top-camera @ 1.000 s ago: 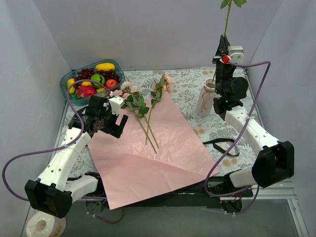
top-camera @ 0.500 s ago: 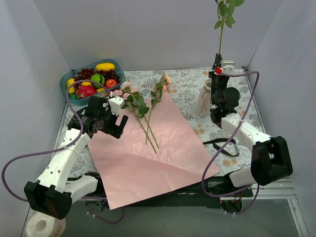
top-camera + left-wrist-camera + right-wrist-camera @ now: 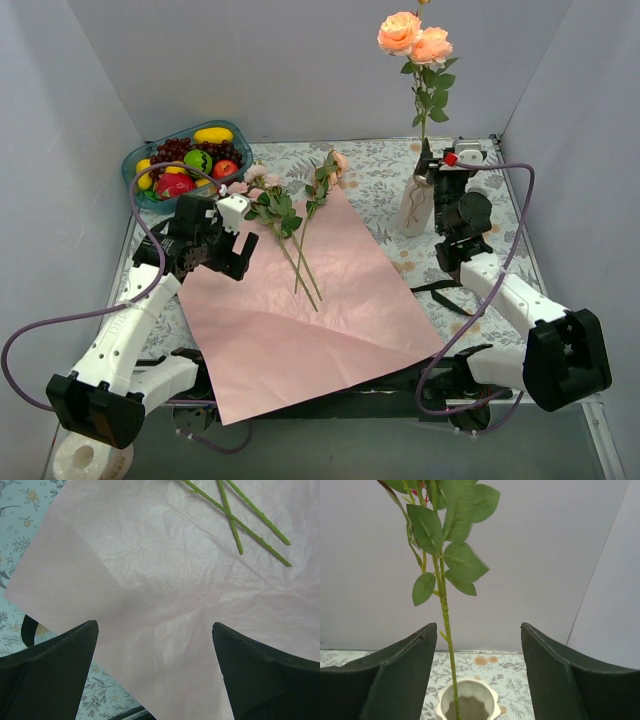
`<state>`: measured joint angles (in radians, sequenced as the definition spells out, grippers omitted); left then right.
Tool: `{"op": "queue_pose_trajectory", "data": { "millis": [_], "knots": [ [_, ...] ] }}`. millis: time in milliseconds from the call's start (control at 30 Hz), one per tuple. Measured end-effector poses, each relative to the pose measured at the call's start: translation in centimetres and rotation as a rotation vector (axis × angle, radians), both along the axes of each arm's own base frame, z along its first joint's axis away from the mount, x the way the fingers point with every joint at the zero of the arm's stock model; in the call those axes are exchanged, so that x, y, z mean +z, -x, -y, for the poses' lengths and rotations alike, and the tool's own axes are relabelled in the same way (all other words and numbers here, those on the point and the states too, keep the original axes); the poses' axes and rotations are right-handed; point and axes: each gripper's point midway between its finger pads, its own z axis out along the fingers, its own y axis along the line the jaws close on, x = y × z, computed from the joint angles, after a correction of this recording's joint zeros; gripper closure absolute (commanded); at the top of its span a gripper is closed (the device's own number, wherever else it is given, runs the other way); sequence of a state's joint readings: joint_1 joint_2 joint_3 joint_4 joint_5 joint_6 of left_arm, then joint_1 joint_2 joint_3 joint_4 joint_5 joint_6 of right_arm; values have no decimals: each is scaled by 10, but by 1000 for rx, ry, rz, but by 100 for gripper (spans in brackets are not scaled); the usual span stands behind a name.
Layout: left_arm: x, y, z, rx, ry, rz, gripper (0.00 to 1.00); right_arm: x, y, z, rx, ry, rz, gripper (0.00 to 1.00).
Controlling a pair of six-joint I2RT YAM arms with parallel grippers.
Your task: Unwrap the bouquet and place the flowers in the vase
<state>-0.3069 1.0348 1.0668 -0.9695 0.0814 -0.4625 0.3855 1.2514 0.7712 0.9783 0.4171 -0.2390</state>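
From above, we see the pink paper [image 3: 300,320] spread flat. The loose flowers [image 3: 290,225] lie across its far half, their blooms reaching past its far edge. The left gripper [image 3: 238,240] hangs over the paper's far left corner, jaws spread and holding nothing. The vase [image 3: 415,205] stands upright just off the paper's far right corner, and two peach roses [image 3: 415,38] rise tall out of it. The right gripper [image 3: 440,165] sits close beside the vase's rim. A black ribbon [image 3: 450,295] lies off the paper's right edge.

Through the left wrist camera, we find the left gripper [image 3: 155,650] wide apart above bare paper [image 3: 150,580]. Green stems [image 3: 240,515] cross on the paper farther ahead.

Through the right wrist camera, the right gripper [image 3: 477,650] stands parted. The rose stem [image 3: 445,615] runs up between its fingers [image 3: 395,675], touching neither. Its foot drops into the vase [image 3: 490,695].
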Motion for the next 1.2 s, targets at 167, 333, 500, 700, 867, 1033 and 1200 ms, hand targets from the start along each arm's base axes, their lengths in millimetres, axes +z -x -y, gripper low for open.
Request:
{"op": "queue_pose_trajectory", "data": {
  "millis": [167, 333, 500, 700, 867, 1033, 1200],
  "knots": [
    [8, -2, 2, -2, 14, 20, 2, 3, 19, 6, 12, -19, -24, 24],
    [13, -1, 3, -2, 25, 38, 2, 19, 47, 9, 62, -48, -32, 28],
    [16, -2, 2, 16, 34, 50, 2, 48, 73, -30, 175, -19, -100, 29],
    [14, -9, 0, 68, 34, 48, 2, -4, 112, -117, 364, 81, -318, 25],
    [9, -11, 1, 82, 36, 25, 2, -88, 118, -163, 401, 123, -566, 27],
    [11, -11, 1, 82, 38, 28, 2, -167, 106, -223, 449, 201, -790, 36],
    [14, -10, 1, 83, 41, 34, 2, -206, 82, -292, 543, 283, -902, 57]
  ]
}}
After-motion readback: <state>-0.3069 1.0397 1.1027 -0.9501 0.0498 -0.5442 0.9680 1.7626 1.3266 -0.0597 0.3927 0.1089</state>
